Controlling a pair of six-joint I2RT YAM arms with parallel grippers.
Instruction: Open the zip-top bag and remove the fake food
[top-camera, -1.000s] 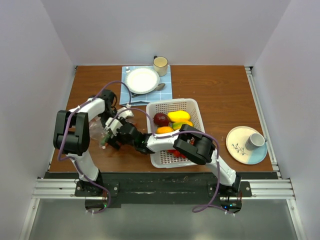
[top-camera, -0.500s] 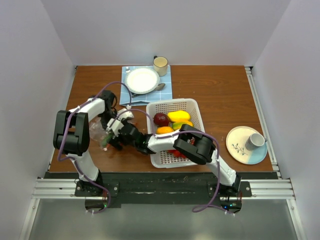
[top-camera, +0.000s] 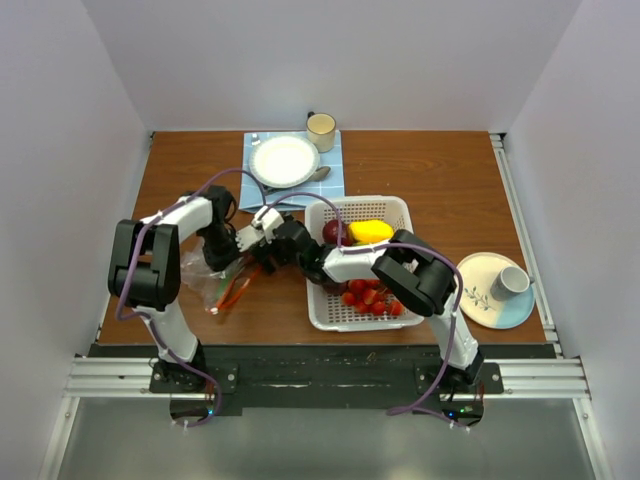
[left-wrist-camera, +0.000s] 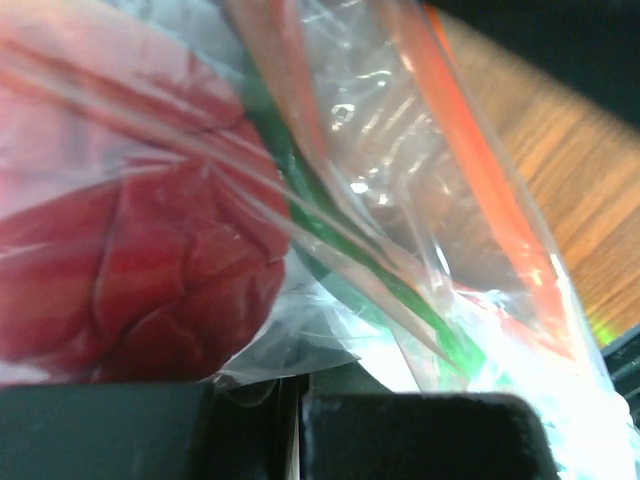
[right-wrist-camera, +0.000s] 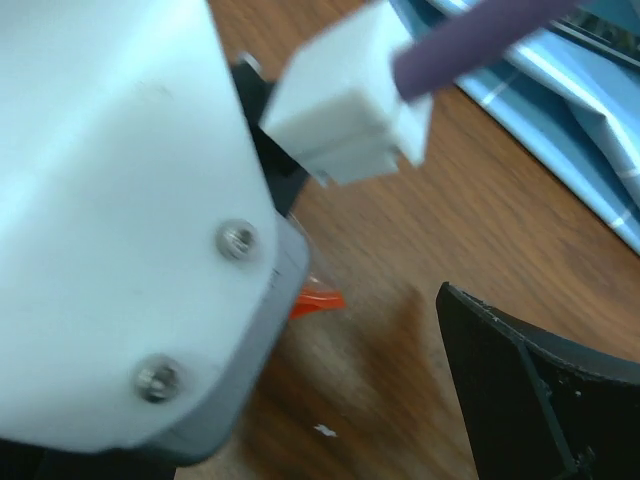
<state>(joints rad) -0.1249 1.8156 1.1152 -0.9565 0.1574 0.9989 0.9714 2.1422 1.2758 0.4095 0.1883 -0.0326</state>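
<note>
The zip-top bag (top-camera: 213, 287) lies crumpled on the table left of the basket, its orange-red zip strip (top-camera: 238, 289) facing right. My left gripper (top-camera: 221, 258) is shut on the bag's plastic; the left wrist view shows the pinched film at the fingertips (left-wrist-camera: 300, 395), a red piece inside the bag (left-wrist-camera: 400, 180) and the bag's green zip line. My right gripper (top-camera: 263, 242) hovers just right of the left wrist, open and empty; only one dark finger (right-wrist-camera: 520, 390) shows, with the strip's end (right-wrist-camera: 315, 298) beyond. Maroon (top-camera: 334, 232), yellow (top-camera: 370, 231) and small red (top-camera: 370, 297) food lies in the basket.
The white basket (top-camera: 398, 212) stands mid-table under my right arm. A white plate (top-camera: 284, 160) on a blue cloth, a spoon and a cup (top-camera: 321, 128) stand at the back. A saucer with a mug (top-camera: 512, 282) is at the right.
My right gripper has drawn to the right, away from the bag. The bag now lies more spread out with its orange strip showing. The left gripper has kept its hold.
</note>
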